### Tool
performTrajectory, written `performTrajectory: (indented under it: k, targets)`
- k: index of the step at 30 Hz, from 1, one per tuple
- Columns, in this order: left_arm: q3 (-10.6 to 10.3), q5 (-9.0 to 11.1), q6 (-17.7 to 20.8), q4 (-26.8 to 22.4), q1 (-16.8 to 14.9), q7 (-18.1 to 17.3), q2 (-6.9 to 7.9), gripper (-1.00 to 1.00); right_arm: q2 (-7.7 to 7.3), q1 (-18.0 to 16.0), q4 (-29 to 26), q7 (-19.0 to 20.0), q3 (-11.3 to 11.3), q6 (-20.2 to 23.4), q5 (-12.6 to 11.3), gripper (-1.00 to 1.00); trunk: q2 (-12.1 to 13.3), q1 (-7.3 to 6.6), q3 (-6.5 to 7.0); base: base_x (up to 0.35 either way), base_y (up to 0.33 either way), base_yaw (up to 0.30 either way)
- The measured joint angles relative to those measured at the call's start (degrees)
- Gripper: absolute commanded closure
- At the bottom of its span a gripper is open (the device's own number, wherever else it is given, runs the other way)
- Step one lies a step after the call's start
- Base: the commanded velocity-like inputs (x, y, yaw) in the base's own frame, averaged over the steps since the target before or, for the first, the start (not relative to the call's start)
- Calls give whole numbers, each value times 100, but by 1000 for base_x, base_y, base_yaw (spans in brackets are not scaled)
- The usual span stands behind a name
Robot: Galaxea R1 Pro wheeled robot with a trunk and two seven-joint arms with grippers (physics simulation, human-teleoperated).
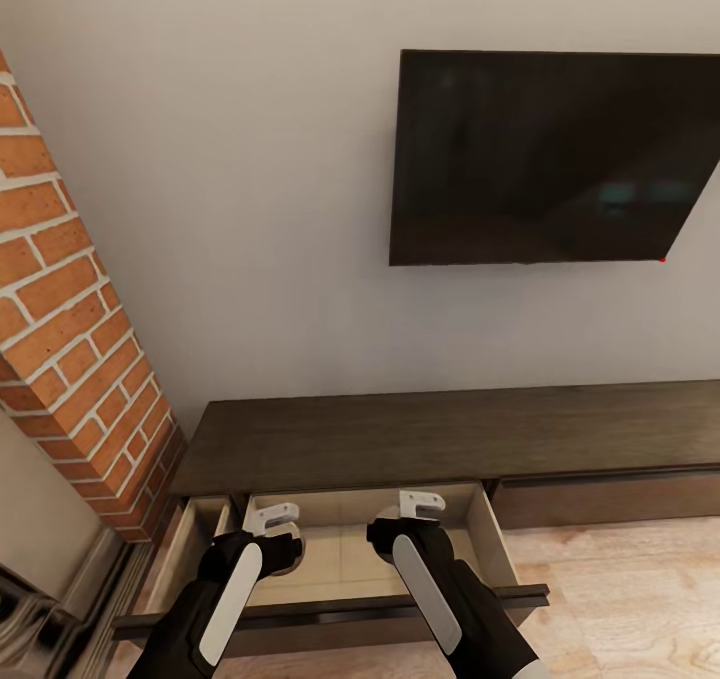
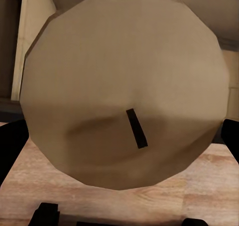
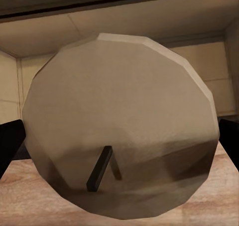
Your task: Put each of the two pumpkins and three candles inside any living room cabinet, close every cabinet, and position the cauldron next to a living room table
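So both my grippers are clamped on candles right now, left gripper point(image 1: 272, 531) on one candle point(image 2: 124, 86), right gripper point(image 1: 418, 519) on another candle point(image 3: 119, 126), hanging over the open drawer point(image 1: 345, 559) of the cabinet point(image 1: 450, 439) at my 12 o'clock. Drawer floor looks bare from here. Next I'd guess: lower both, let go, back out, push it shut.
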Motion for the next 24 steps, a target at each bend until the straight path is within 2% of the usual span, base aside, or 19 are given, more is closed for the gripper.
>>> performTrajectory:
  k: [8, 16, 24]
  targets:
    - [0, -1, 2, 0, 0, 0, 0, 100, 0, 0, 2, 1, 0, 1, 0, 100, 0, 0, 0, 143, 82, 0]
    - [1, 1, 0, 0, 0, -1, 1, 100, 0, 0, 8, 0, 5, 1, -1, 100, 0, 0, 0, 63, 7, 0]
    - [0, 7, -4, -1, 0, 1, -4, 100, 0, 0, 31, 0, 110, 38, -10, 100, -40, 22, -18, 18, 0, 0]
